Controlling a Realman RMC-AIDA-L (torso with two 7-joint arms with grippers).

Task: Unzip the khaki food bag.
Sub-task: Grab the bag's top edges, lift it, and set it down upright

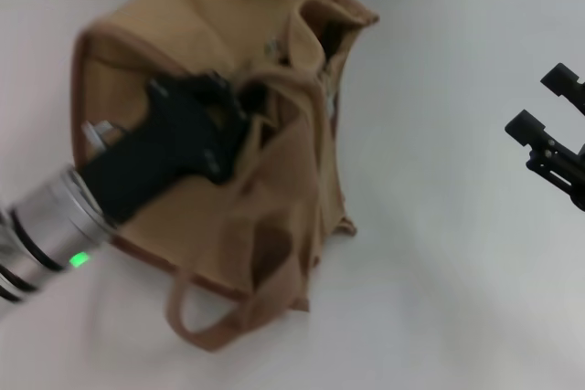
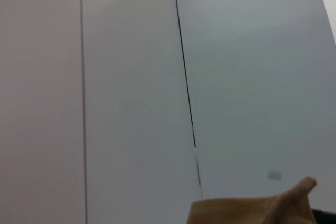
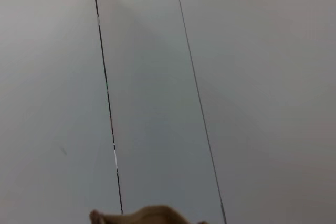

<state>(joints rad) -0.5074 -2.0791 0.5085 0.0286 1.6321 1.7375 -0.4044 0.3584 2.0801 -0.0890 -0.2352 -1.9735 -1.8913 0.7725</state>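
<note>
- Left pincer [image 1: 239,109]: reaching in over the top of the khaki food bag [image 1: 219,198], its tip down among the folds near the mouth. Blurred and half buried in the cloth; can't tell if the fingers are spread, pressed together, or pinching anything.
- Khaki food bag: slumped on the white counter [image 1: 457,253], directly under and around the left pincer. Mouth looks partly gaping on the side away from the robot; one webbing handle [image 1: 196,317] trails off the near end of the bag.
- Long axis of the bag: runs roughly from the robot outward, far end skewed a little toward the right arm. Zipper line probably follows that axis; the pull itself isn't made out.
- Left wrist view: only a tan corner of the bag against the wall panels [image 2: 131,77].
- Right pincer [image 1: 547,109]: well apart from the bag, hovering above bare counter, fingers spread, nothing held.
- Judgement: the left arm is much the nearer; any zip travel would run along the bag's long axis.
</note>
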